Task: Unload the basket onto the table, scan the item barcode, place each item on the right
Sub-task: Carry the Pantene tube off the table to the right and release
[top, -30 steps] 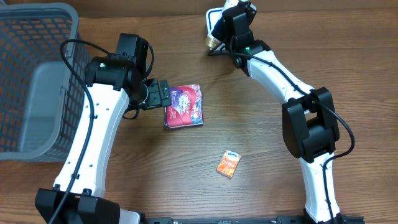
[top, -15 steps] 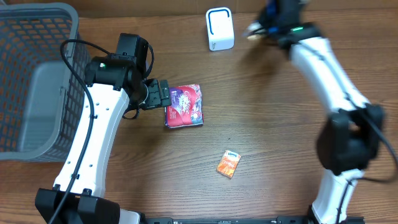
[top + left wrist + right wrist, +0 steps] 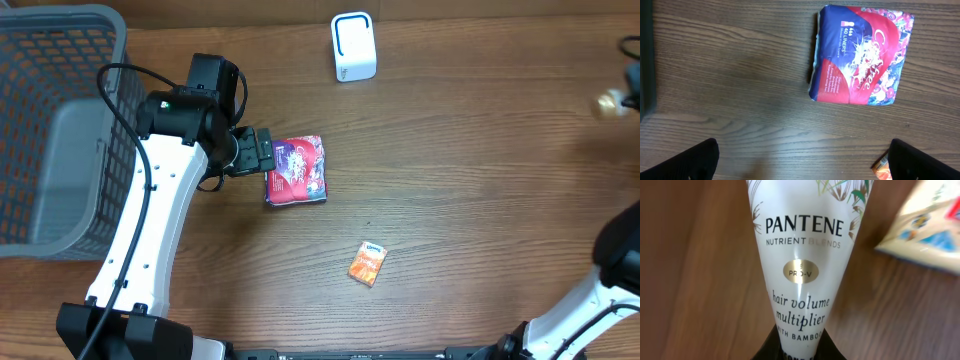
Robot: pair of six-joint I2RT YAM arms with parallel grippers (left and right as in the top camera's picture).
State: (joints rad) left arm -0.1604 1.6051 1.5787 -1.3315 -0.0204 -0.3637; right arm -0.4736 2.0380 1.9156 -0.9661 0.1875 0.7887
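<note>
The right gripper (image 3: 790,352) is closed on the narrow end of a Pantene tube (image 3: 800,255). It holds the tube over the far right edge of the table, well apart from the white scanner (image 3: 353,46). Only the front label shows and no barcode is visible, so it is probably on the back. To scan well, I think the arm should bring the tube near the scanner, turn that back face toward it, and hold it steady. The left gripper (image 3: 805,165) is fully open and holds nothing, just beside the liner pack (image 3: 860,55).
</note>
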